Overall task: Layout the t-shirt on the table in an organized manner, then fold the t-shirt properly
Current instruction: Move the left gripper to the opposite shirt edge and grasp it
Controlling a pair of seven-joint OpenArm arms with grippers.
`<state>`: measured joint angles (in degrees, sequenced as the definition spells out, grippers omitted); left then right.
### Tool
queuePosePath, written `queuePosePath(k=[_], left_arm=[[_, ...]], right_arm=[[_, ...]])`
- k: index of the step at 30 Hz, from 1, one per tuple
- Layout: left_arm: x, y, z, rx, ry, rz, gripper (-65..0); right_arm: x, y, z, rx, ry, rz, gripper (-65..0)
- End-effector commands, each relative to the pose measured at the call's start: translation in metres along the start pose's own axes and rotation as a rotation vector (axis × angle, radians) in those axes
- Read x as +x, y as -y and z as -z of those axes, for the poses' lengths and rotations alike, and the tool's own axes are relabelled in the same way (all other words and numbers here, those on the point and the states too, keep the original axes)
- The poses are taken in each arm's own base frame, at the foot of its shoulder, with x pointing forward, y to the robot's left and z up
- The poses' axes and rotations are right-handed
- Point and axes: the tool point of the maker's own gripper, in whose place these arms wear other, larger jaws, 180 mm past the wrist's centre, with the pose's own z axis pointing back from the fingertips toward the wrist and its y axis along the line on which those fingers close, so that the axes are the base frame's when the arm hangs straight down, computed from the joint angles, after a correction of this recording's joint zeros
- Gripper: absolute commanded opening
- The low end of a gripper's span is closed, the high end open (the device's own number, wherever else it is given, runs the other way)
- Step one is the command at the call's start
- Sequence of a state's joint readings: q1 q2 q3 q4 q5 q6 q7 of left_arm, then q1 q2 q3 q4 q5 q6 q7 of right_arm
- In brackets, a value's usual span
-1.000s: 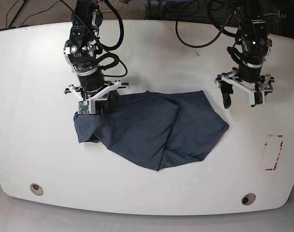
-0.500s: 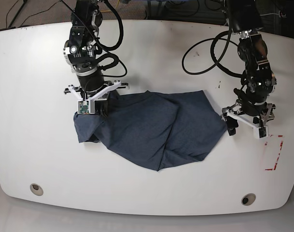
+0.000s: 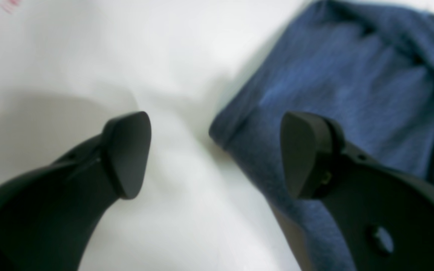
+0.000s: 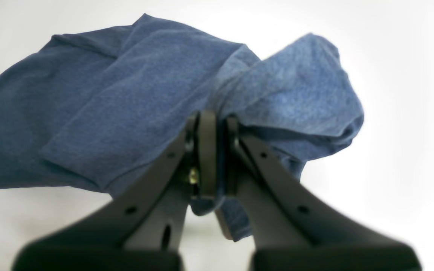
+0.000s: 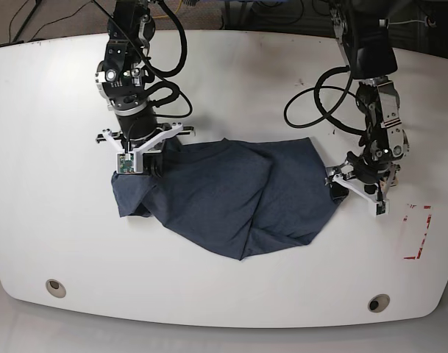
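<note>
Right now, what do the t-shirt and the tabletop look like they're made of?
t-shirt: soft knit fabric, likely cotton jersey. Heathered blue-grey, matte, lying in limp folds and wrinkles.

table: hard and smooth, glossy white, probably laminate or painted board. It shows soft reflections, rounded edges and a few dark scuffs. The core material can't be told.

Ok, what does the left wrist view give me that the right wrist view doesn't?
Only the left wrist view: the left gripper open, one finger over bare table, the other over the t-shirt, straddling its edge corner, plus faint red marks top left. Only the right wrist view: the right gripper shut on a bunched fold of shirt, with the creased spread beyond. Both show blue fabric on the white table.
</note>
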<state>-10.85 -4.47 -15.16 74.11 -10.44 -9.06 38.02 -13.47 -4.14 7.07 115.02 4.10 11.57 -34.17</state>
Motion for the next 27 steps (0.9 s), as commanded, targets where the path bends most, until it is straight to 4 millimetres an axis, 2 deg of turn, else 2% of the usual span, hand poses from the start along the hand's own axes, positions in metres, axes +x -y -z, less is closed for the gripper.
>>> queuePosePath(k=[1,8,13,16,21,27], left_arm=[[0.02,0.004,0.002,-0.021,0.047,0.005,-14.6],[0.005,0.01,0.009,-0.061,0.001,0.026,-14.9],[-0.007,0.027,0.013,-0.115,-0.036,0.079,-16.2],[-0.013,0.035,0.014,-0.136,-0.05,0.106,-22.1],[-0.017,0.043,0.015,-0.152,-0.06,0.129,-36.8],[-0.019,0.043,0.015,-0.153,-0.064,0.131,-57.8]], right_arm=[[0.014,0.0,-0.002,0.001,0.053,-0.006,-65.0],[0.014,0.0,-0.002,0.001,0.052,-0.005,-65.0],[0.014,0.0,-0.002,0.001,0.053,-0.006,-65.0],[0.015,0.0,-0.002,0.001,0.055,-0.006,-65.0],[0.015,0.0,-0.002,0.001,0.055,-0.006,-65.0],[0.015,0.0,-0.001,0.001,0.056,-0.007,-65.0]])
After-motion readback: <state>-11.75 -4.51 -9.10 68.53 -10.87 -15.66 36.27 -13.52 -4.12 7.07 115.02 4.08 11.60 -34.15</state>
